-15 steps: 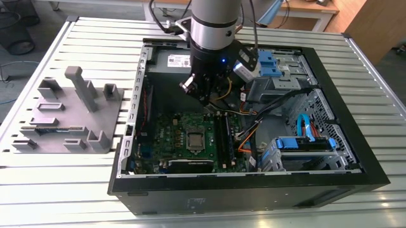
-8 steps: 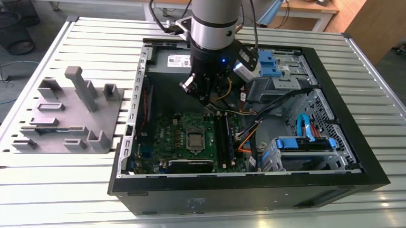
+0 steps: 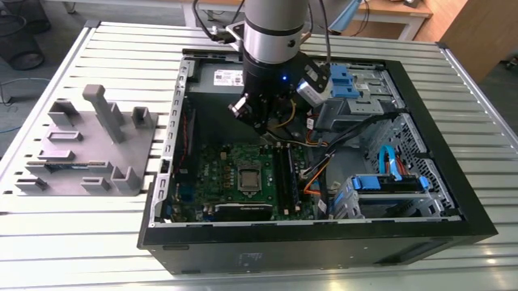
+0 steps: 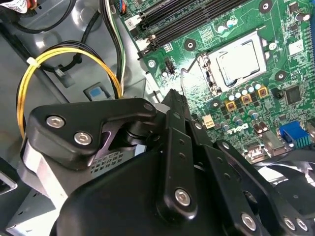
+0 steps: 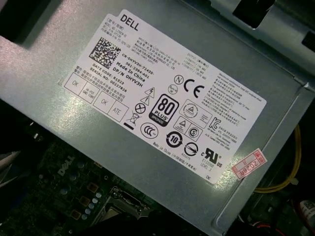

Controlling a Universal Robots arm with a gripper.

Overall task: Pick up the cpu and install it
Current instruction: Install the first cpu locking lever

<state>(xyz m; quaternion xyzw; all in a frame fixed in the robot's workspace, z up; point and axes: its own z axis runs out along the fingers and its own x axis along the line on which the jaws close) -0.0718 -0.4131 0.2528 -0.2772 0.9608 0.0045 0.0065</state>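
I had the hand (image 3: 263,130) hanging inside the open computer case (image 3: 453,200), above the upper edge of the green motherboard (image 3: 215,176) and just below the grey power supply (image 5: 147,162). I could not tell whether it was open or closed; in the second wrist view its black linkage blocked the tips, and I saw nothing held there.

The cpu (image 4: 239,60) already appeared to sit in its socket (image 4: 209,73) near the middle of the board, silvery top up; in the exterior view it showed as a pale square (image 3: 249,177) well clear of the hand. The thin latch lever (image 4: 183,78) stood beside the socket, and I judged it might not yet be locked down, though I could not be sure.

The risks, as I saw them: the yellow cable loop (image 4: 69,56) and the orange and black wires (image 3: 312,182) ran close to the arm, so any sideways travel could snag them. A descent off-centre could press on the memory slots (image 4: 192,17) or the small capacitors (image 4: 243,91) rather than the socket. On the table (image 3: 81,242), the grey fixture tray (image 3: 85,151) stood well apart
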